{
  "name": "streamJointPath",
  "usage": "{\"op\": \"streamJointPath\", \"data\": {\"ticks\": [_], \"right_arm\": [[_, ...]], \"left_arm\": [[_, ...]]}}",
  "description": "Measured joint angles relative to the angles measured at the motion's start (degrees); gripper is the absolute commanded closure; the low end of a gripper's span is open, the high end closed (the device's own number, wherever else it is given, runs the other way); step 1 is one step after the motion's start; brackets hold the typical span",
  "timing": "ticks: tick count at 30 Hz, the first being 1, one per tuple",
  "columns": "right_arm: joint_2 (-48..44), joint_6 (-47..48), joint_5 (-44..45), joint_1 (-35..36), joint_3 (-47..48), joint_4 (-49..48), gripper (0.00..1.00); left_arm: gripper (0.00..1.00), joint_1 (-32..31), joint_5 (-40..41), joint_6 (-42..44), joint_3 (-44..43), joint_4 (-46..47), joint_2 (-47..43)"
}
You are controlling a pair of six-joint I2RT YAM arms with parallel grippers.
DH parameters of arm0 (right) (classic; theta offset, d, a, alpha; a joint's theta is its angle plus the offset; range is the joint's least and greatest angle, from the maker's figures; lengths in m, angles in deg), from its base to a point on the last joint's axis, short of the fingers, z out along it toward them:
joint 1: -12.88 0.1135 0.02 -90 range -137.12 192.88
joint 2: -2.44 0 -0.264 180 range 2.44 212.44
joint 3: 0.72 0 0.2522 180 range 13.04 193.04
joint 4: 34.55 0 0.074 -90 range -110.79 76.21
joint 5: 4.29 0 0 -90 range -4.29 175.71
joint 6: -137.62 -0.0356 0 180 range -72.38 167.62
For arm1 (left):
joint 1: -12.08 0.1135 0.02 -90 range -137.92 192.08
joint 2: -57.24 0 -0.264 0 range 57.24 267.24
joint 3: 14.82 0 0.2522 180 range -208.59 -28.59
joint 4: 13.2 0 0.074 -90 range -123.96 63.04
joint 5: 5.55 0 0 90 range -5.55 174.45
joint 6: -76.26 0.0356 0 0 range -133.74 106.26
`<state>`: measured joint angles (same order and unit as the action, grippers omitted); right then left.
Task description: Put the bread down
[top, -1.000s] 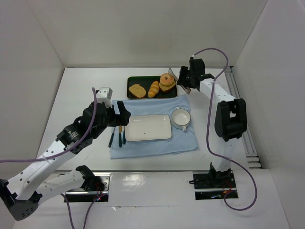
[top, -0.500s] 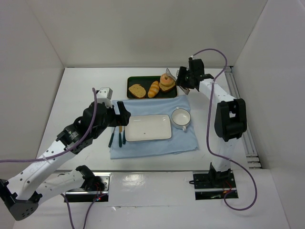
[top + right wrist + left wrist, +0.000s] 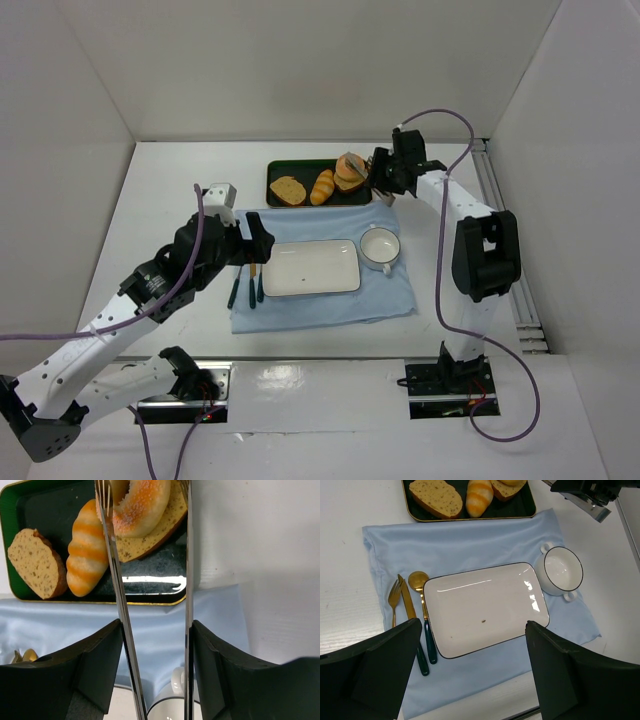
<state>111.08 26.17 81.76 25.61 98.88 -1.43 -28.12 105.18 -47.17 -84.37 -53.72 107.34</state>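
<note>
The bread point(image 3: 140, 505) is a glazed orange ring with sugar on it. It lies on a toast slice point(image 3: 150, 540) at the right end of the dark green tray point(image 3: 10, 525); it also shows in the top view point(image 3: 350, 166). My right gripper point(image 3: 155, 630) is shut on metal tongs point(image 3: 117, 580), whose two blades stand either side of the bread, and it hovers by the tray's right end point(image 3: 387, 172). My left gripper point(image 3: 470, 645) is open and empty above the white plate point(image 3: 485, 607).
The tray also holds a striped golden roll point(image 3: 87, 550) and a brown toast slice point(image 3: 35, 562). A blue cloth point(image 3: 470, 545) carries the plate point(image 3: 310, 268), a white two-handled bowl point(image 3: 562, 570), and a fork, knife and spoon point(image 3: 410, 605). White walls enclose the table.
My right gripper has moved left and down with the tongs, so their blades now flank the bread. The left arm has not moved.
</note>
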Motion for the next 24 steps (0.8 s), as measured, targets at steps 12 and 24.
{"op": "streamJointPath", "data": {"ticks": [12,24], "right_arm": [[-1.27,-0.96,-0.07,0.9,-2.03,0.09,0.58],[-2.12,-1.38,-0.35,0.9,-2.01,0.59,0.68]], "left_arm": [[0.02,0.0,-0.02,0.02,0.2,0.24,0.48],[0.02,0.0,-0.02,0.07,0.22,0.68,1.07]]}}
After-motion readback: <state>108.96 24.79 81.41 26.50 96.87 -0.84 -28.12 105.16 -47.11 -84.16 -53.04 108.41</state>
